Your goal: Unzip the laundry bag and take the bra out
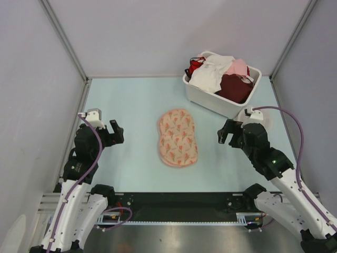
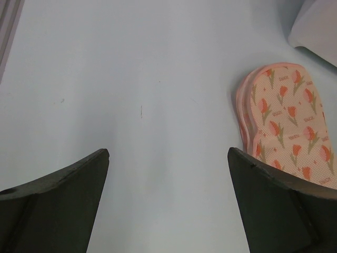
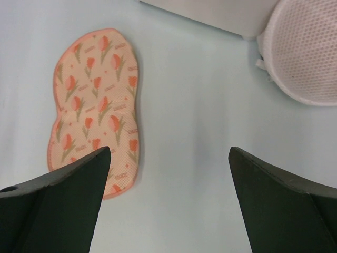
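Observation:
The laundry bag [image 1: 178, 138] lies flat and closed in the middle of the pale blue table, peach with an orange-red tulip print. It also shows in the left wrist view [image 2: 287, 116] and the right wrist view [image 3: 95, 100]. The bra is hidden; nothing of it shows outside the bag. My left gripper [image 1: 117, 132] is open and empty, left of the bag and above bare table [image 2: 167, 150]. My right gripper [image 1: 226, 133] is open and empty, right of the bag [image 3: 169, 148]. Neither touches the bag.
A white bin [image 1: 210, 100] at the back right holds white, pink, dark red and red garments. A round white mesh disc [image 3: 305, 52] lies beside the bin, under my right arm. Grey walls enclose the table on three sides.

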You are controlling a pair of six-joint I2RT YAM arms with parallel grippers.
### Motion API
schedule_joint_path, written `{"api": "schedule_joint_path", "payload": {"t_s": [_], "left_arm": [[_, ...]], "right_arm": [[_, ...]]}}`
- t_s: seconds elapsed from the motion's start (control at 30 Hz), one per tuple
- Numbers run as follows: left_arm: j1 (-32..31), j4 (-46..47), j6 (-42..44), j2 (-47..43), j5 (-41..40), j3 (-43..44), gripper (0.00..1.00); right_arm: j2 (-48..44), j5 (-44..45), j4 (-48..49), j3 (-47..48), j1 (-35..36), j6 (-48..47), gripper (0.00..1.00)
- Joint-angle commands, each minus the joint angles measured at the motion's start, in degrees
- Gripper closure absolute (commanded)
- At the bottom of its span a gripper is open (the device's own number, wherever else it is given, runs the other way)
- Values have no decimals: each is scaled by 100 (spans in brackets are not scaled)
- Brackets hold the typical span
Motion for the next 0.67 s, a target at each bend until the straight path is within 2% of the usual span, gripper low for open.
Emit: {"api": "schedule_joint_path", "payload": {"t_s": [0.0, 0.63], "left_arm": [[45, 205, 117, -25, 91, -6, 0], [45, 214, 126, -122, -93, -6, 0]], "right_arm": [[-115, 269, -501, 263, -116, -150, 0], [-195, 313, -502, 307, -187, -247, 0]]}}
